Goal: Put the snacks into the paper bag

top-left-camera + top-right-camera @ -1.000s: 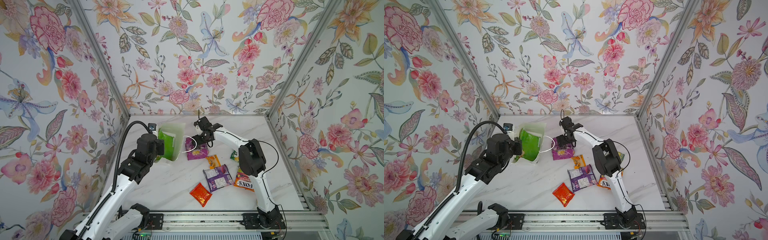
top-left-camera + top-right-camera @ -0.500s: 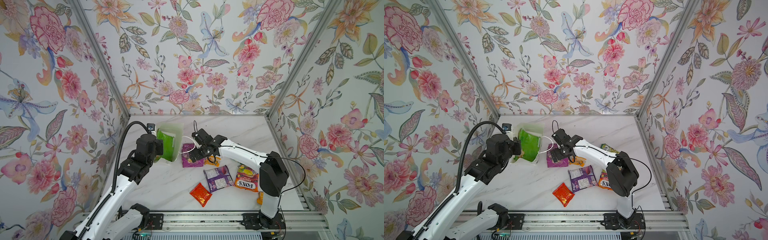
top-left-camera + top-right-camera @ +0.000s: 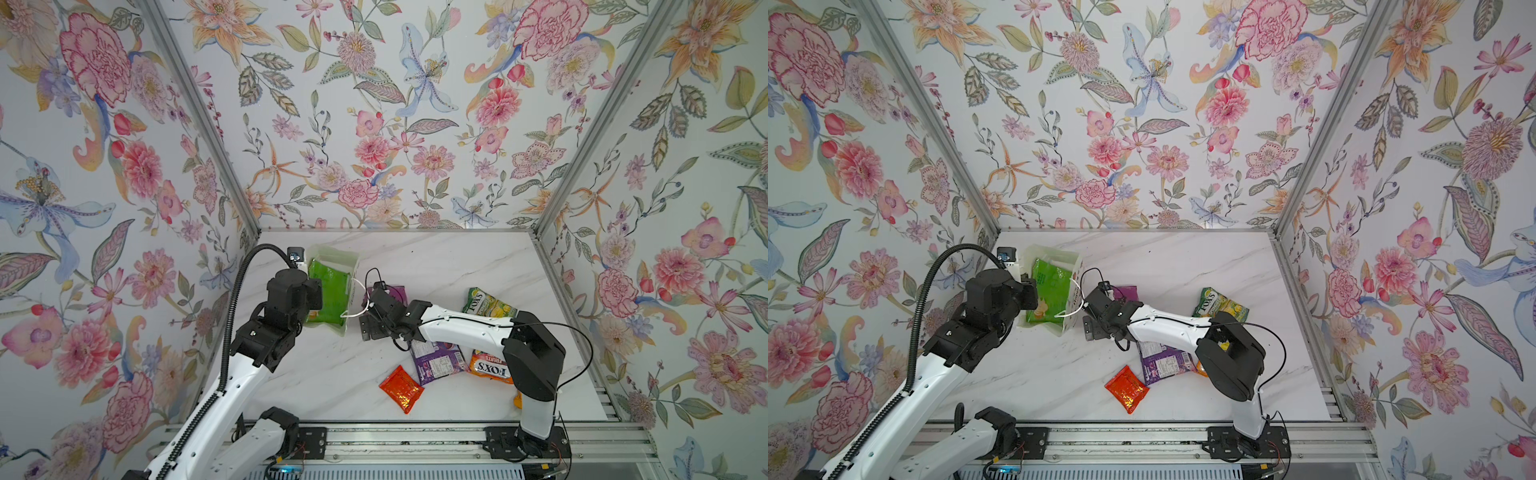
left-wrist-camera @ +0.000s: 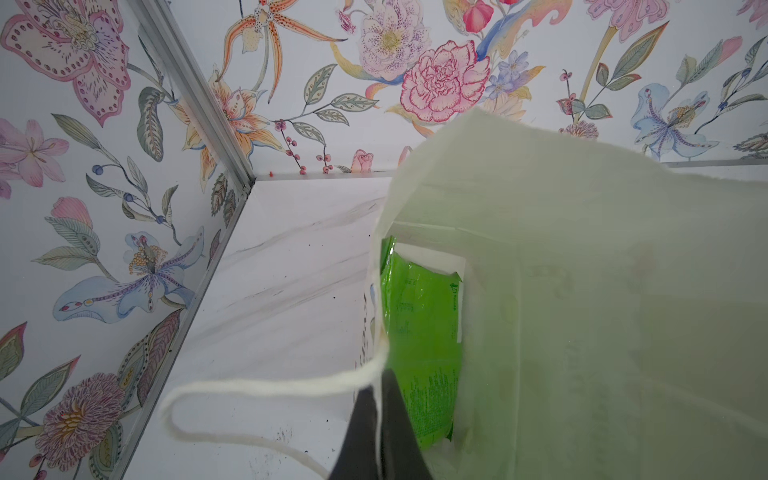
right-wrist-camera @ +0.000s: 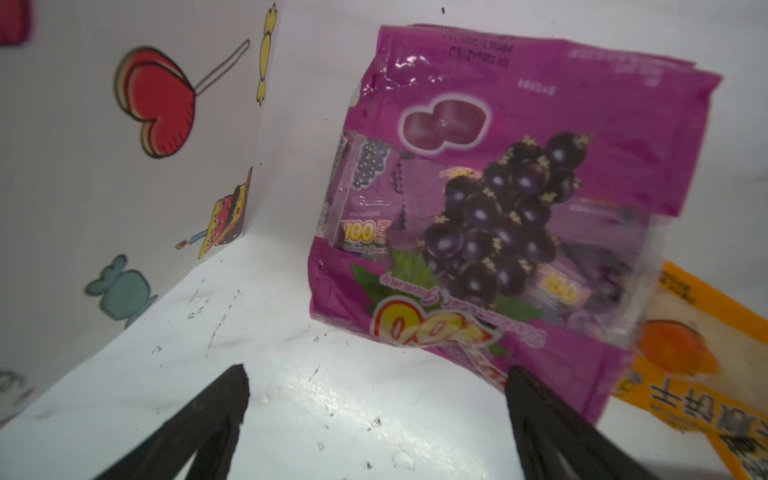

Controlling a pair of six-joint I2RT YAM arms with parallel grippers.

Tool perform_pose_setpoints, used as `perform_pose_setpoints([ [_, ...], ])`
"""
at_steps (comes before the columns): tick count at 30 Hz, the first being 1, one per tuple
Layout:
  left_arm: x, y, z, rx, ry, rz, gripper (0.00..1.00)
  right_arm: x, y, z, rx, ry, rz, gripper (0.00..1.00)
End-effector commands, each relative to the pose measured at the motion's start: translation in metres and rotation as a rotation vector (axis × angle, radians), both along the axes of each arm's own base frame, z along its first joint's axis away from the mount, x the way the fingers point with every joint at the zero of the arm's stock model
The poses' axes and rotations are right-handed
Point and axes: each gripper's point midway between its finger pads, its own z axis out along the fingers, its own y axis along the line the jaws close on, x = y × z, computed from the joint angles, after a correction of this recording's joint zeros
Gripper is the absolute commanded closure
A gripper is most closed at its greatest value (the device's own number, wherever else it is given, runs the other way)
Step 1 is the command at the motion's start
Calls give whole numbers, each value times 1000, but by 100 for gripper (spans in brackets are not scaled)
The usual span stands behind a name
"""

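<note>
The white paper bag (image 3: 352, 266) (image 3: 1076, 266) stands open at the back left with a green chips bag (image 3: 328, 291) (image 4: 419, 332) inside. My left gripper (image 4: 380, 411) is shut on the bag's near rim beside its cord handle (image 4: 249, 386). My right gripper (image 3: 370, 328) (image 5: 376, 374) hangs open over bare table next to the bag's printed side, holding nothing. A purple grape packet (image 5: 519, 145) (image 3: 397, 291) lies just beyond it. Farther right lie another purple packet (image 3: 436, 363), a red-orange foil pack (image 3: 401, 388), a green FOX'S bag (image 3: 486, 305) and an orange FOX'S bag (image 3: 490, 365).
An orange sachet (image 5: 706, 374) lies beside the grape packet. Flowered walls close in the marble table (image 3: 457, 257) on three sides, and a metal rail (image 3: 415, 436) runs along the front. The right arm's elbow (image 3: 534, 353) hangs over the packets at the right.
The right gripper has swung from the bag's mouth forward, over the table beside the bag, still open. Its elbow has moved right. The left gripper and bag have stayed put.
</note>
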Motion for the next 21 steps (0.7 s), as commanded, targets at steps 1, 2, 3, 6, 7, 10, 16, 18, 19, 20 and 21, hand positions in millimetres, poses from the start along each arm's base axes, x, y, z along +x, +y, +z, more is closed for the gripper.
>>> perform_pose_setpoints([
  [1,1,9,3,8,-19,33,100,12,6,-11,-4,-8,-36,2],
  [2,1,9,3,9,-20,35,100,13,7,-15,-9,-1,-35,2],
  [3,0,9,4,9,-23,37,100,15,6,-19,-14,6,-39,2],
  [6,0,11,5,7,-30,40,100,22,-8,-26,-52,-13,-72,3],
  [7,0,11,5,8,-29,40,100,25,-16,-25,-67,-25,-91,3],
  [10,0,11,4,9,-28,45,100,29,-37,-24,-82,-28,-123,3],
  [16,2,11,1,9,-18,42,100,34,-77,-16,-107,-44,-173,5],
  [18,2,12,2,7,-20,44,100,36,-91,-14,-104,-37,-194,5],
  [19,2,12,2,7,-20,46,100,36,-94,-12,-96,-32,-191,5],
  [20,2,12,2,6,-20,50,100,37,-94,-10,-80,-29,-175,5],
  [21,2,13,1,6,-19,49,100,38,-95,-6,-71,-29,-174,4],
])
